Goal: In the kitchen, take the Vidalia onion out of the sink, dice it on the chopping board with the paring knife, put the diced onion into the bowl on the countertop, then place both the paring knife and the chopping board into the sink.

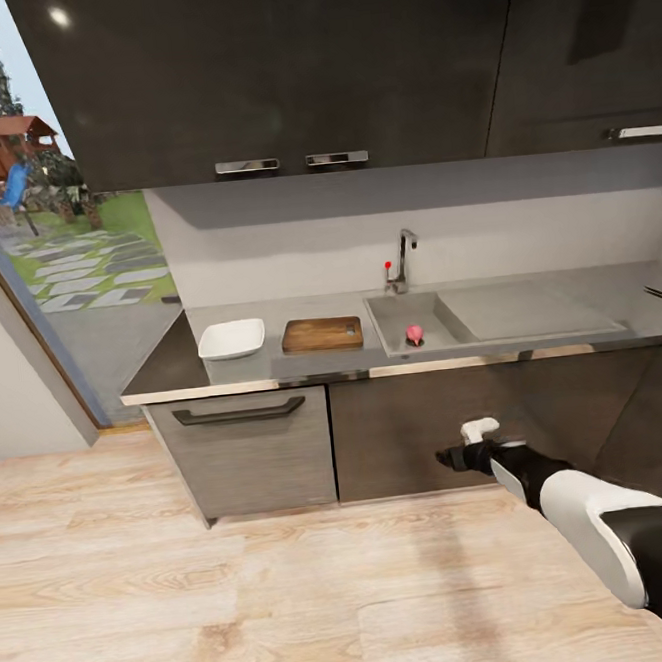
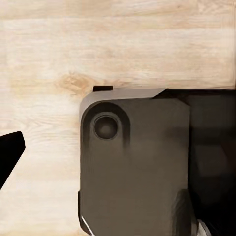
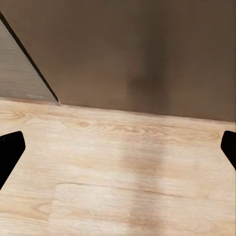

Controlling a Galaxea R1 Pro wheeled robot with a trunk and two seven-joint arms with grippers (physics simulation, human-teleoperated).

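Onion (image 1: 415,336) lies untouched in the sink (image 1: 394,310), chopping board (image 1: 321,334) bare, right gripper (image 1: 460,448) spread empty, left's jaws unclear.

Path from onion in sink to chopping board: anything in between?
Nothing visible. The onion sits in the sink basin; the chopping board lies beside it on the countertop, with bare countertop and the basin's rim between them.

grey countertop (image 1: 273,361) is showing under glossy black upper cabinets (image 1: 278,70). white bowl (image 1: 232,339) is sitting by the dark brown board (image 1: 321,334). pinkish onion (image 1: 415,336) is glowing in the grey sink (image 1: 395,315), red knob (image 1: 387,264) on the tap. pale wood-grain floor (image 1: 244,600) is running below.
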